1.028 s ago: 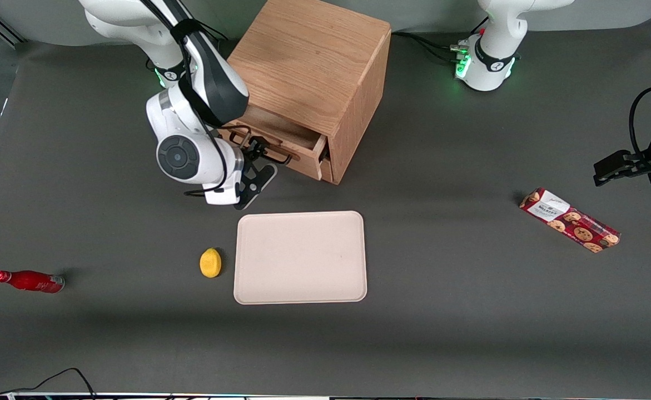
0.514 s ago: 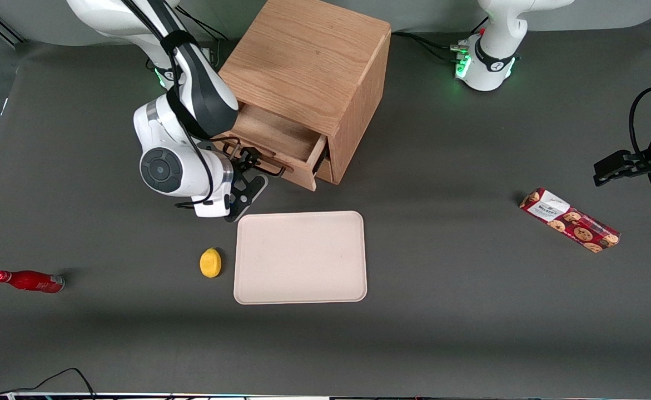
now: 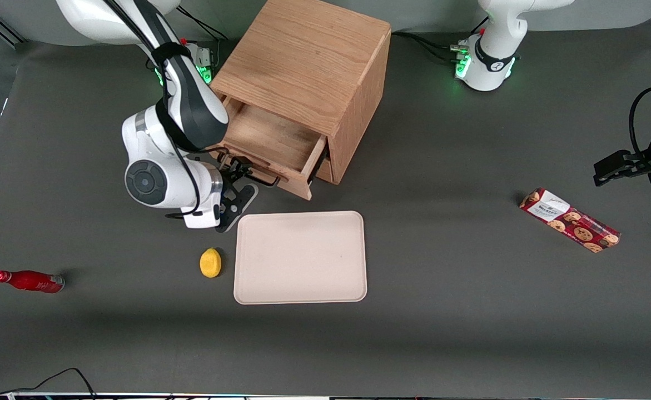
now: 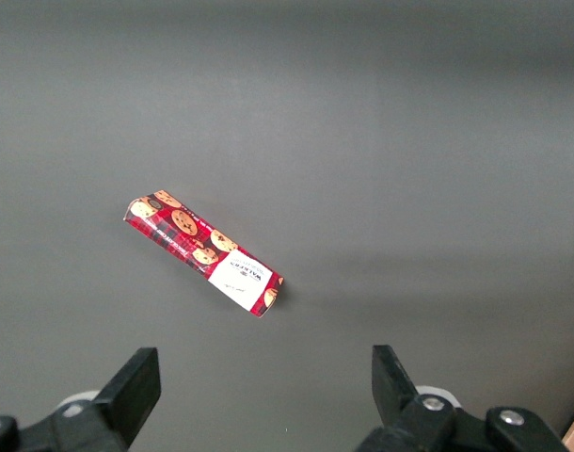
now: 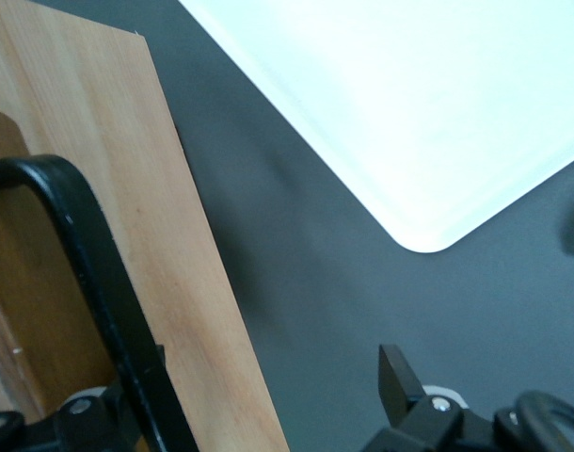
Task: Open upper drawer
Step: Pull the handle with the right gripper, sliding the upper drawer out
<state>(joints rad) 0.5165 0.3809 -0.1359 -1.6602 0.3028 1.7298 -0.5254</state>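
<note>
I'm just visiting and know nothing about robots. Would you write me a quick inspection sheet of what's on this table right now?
Surface: dark grey table, flat.
Job's things: wooden cabinet; its upper drawer is pulled partly out, nothing seen inside.
Clutter: pale tray nearer the front camera than the cabinet; lemon beside the tray; red bottle lying at the working arm's end; cookie packet toward the parked arm's end.
Grippers: gripper at the drawer's black handle.
Cables: black cable at the table's near edge; more cables by the cabinet.
Surroundings: pale wall behind, floor and metal framing at the left.
</note>
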